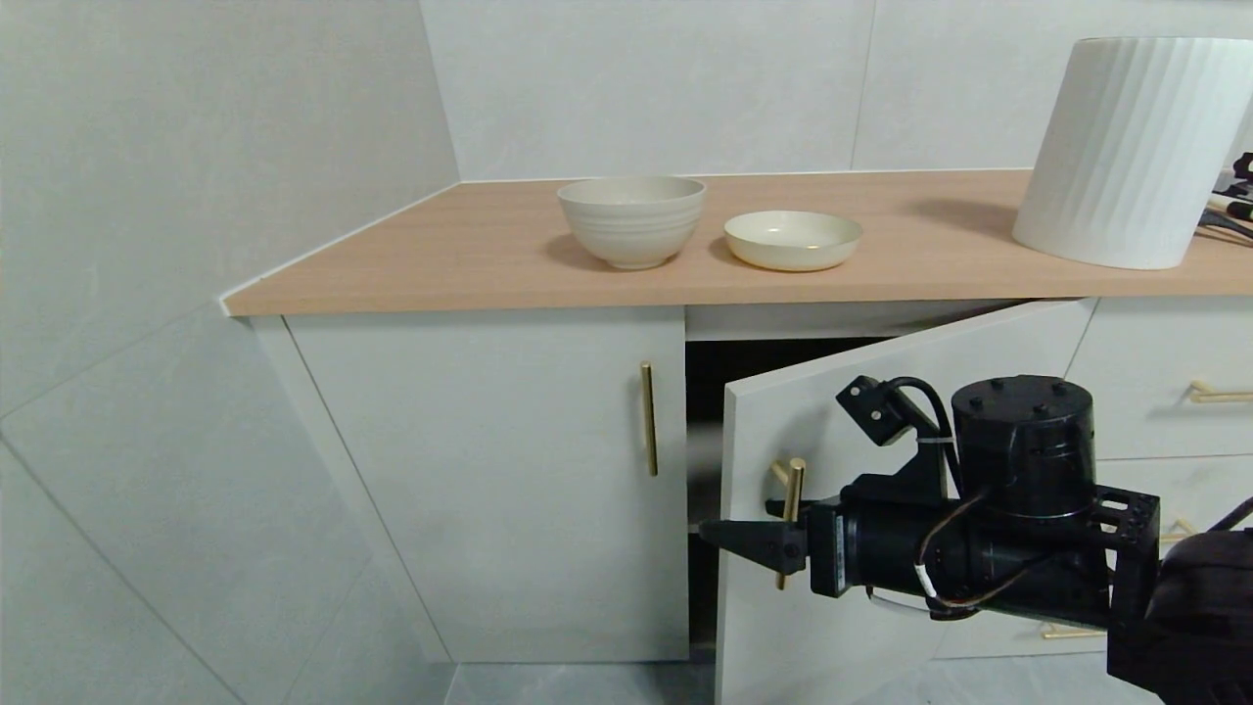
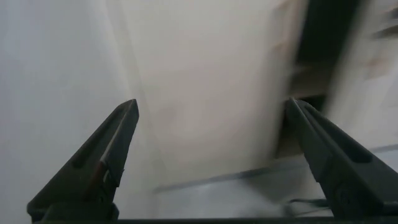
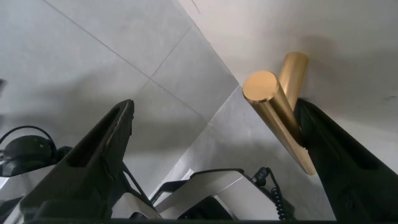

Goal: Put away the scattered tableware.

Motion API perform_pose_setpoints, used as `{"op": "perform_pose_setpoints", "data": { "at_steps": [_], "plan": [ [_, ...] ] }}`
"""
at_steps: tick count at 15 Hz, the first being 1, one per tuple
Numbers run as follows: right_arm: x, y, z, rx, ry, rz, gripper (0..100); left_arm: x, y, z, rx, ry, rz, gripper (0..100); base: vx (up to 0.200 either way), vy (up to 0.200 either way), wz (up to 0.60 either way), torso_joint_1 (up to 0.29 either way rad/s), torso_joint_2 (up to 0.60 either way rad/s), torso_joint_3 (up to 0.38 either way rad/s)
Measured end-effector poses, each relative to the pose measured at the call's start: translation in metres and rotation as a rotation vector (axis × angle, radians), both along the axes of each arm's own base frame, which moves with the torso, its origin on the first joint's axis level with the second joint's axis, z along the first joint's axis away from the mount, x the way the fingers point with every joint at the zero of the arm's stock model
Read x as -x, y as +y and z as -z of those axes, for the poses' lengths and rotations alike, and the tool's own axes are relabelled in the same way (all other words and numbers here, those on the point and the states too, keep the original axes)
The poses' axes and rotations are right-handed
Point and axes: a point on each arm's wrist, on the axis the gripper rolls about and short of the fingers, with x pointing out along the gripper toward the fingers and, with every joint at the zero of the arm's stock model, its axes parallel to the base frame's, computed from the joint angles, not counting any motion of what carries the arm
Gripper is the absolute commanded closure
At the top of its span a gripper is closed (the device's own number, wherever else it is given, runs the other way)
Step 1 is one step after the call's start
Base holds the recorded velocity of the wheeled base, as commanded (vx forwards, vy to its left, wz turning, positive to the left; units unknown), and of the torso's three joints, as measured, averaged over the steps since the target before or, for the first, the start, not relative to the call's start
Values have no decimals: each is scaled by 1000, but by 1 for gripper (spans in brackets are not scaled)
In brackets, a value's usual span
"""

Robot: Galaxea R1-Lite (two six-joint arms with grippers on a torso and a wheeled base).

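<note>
Pale tiled walls meet in a corner behind a wooden counter (image 1: 470, 264), where the tableware waits: a ribbed bowl (image 1: 631, 220) and, just beside it toward the robot's right, a shallow dish (image 1: 793, 239). Both sit upright near the front edge. A tall white ribbed container (image 1: 1126, 147) stands well apart at the far right.

Below the counter, the left cupboard door (image 1: 489, 470) is shut, and the right door (image 1: 783, 646) hangs ajar with a dark gap showing behind it. The right gripper (image 1: 729, 537) is at that door's brass handle (image 1: 796, 482). Its fingers are spread wide, and the bar lies between them, close against one finger, not clamped. The handle's long axis runs up and down, and the fingers reach across it from the side.

The left gripper (image 2: 211, 115) has its fingers wide apart as well, holding nothing, and faces a pale panel with a dark gap beside it. That view is too smeared to place it more closely.

By my reading, the step in hand is opening the cupboard. The bowl and dish lie above the right fingers, the bowl toward the robot's left. The dish is the nearer piece, almost straight above the open door.
</note>
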Motion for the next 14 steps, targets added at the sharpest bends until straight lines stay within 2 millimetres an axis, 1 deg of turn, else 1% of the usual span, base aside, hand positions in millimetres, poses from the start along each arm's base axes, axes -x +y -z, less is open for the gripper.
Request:
{"op": "perform_pose_setpoints", "data": {
  "at_steps": [1, 3, 6, 8, 10, 12, 14],
  "plan": [
    [0, 0, 0, 0, 1, 0, 0, 2, -1, -12, 14, -1, 67, 0, 0, 0, 0, 0, 0, 0],
    [0, 0, 0, 0, 2, -1, 0, -2, -4, -34, 27, 41, 184, 0, 0, 0, 0, 0, 0, 0],
    [0, 0, 0, 0, 3, -1, 0, -25, -7, -67, 42, 145, 336, 0, 0, 0, 0, 0, 0, 0],
    [0, 0, 1, 0, 3, -1, 0, -56, -9, -88, 51, 208, 407, 0, 0, 0, 0, 0, 0, 0],
    [0, 0, 1, 0, 3, -2, 0, -98, -15, -103, 58, 274, 489, 0, 0, 0, 0, 0, 0, 0],
    [0, 1, 1, 1, 4, -3, 0, -143, -28, -111, 66, 324, 576, 0, 0, 0, 0, 0, 0, 0],
    [0, 1, 1, 1, 3, -4, 0, -183, -47, -108, 77, 366, 653, 0, 0, 0, 0, 0, 0, 0]
  ]
}}
